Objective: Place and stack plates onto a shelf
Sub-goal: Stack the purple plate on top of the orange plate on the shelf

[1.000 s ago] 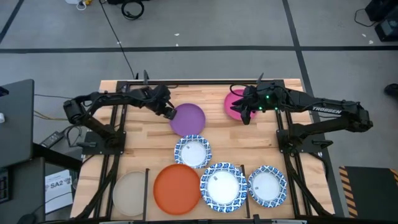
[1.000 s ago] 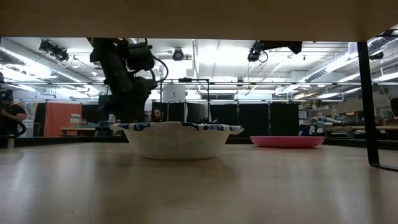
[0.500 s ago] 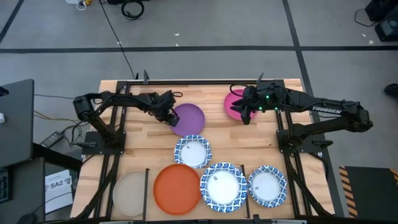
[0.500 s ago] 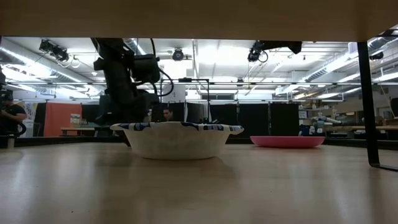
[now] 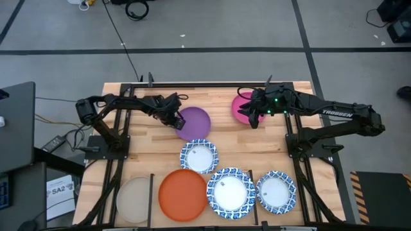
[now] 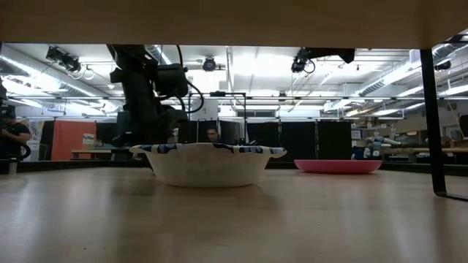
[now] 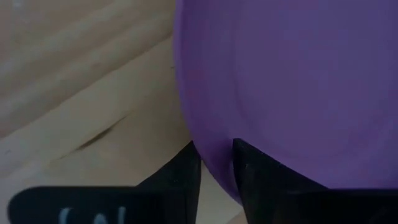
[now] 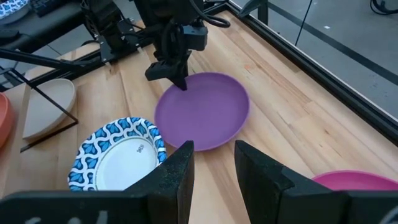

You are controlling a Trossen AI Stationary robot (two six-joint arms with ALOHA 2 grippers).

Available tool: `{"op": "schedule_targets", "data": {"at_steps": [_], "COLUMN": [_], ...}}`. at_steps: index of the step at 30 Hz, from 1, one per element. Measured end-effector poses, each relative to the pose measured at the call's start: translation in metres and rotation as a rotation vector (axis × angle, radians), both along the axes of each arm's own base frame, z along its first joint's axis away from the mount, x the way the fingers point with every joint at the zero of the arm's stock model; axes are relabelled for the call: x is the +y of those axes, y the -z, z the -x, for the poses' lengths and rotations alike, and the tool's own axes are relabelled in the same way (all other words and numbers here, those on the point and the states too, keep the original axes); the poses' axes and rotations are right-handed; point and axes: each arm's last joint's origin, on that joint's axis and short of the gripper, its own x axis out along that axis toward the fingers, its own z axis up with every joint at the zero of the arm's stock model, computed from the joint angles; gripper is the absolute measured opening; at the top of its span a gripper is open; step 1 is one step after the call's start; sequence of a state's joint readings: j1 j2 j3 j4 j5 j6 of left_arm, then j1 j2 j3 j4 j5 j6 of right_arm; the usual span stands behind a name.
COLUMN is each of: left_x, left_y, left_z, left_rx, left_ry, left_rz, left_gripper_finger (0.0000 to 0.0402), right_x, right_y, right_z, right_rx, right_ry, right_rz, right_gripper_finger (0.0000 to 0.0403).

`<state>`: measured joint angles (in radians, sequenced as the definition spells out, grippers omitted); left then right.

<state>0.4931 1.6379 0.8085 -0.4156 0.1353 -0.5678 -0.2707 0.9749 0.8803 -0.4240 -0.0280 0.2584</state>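
From above, the left gripper [image 5: 173,120] sits at the purple plate's [image 5: 194,123] left edge, far side of the table [image 5: 154,147]. The right gripper [image 5: 254,118] hangs by the magenta plate [image 5: 240,102]. Low down, a blue plate [image 6: 208,164] blocks much. Close up, the left fingers [image 7: 180,180] are closing on the purple rim, it seems. The right fingers [image 8: 171,180] are parted, holding nothing.

Likely robotics lab: open hall, ceiling lights [image 6: 380,77], cables [image 5: 135,9] on floor.

Solid purple plate [image 5: 195,122], blue-patterned plates [image 5: 199,156]
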Motion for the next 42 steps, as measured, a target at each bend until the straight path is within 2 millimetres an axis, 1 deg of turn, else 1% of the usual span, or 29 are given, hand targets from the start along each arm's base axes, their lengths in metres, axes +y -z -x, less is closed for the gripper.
{"op": "schedule_targets", "data": {"at_steps": [9, 16, 20, 24, 29, 36, 42], "left_x": [0.000, 0.002, 0.007, 0.015, 0.022, 0.031, 0.035], "left_y": [-0.001, -0.003, -0.010, -0.023, -0.043, -0.083, -0.116], "left_z": [-0.001, -0.001, -0.006, -0.012, -0.018, -0.026, -0.031], "left_rx": [-0.007, -0.009, -0.030, -0.035, 0.036, 0.132, 0.147], "left_ry": [0.000, -0.018, -0.029, -0.047, -0.037, 0.007, 0.051], "left_rz": [-0.001, -0.002, -0.021, -0.066, -0.157, -0.290, -0.339], "left_gripper_finger": [0.0038, 0.0027, 0.0025, 0.0024, 0.0024, 0.0024, 0.0024], "right_x": [0.000, 0.000, 0.000, 0.000, 0.000, 0.000, 0.000], "right_y": [0.000, 0.000, 0.000, 0.000, 0.000, 0.000, 0.000], "right_z": [0.000, 0.000, 0.000, 0.000, 0.000, 0.000, 0.000], "right_rx": [0.000, 0.000, 0.000, 0.000, 0.000, 0.000, 0.000], "right_ry": [0.000, 0.000, 0.000, 0.000, 0.000, 0.000, 0.000], "right_rz": [0.000, 0.000, 0.000, 0.000, 0.000, 0.000, 0.000], "right_gripper_finger": [0.0121, 0.0121, 0.0121, 0.0121, 0.0121, 0.0121, 0.0121]}}
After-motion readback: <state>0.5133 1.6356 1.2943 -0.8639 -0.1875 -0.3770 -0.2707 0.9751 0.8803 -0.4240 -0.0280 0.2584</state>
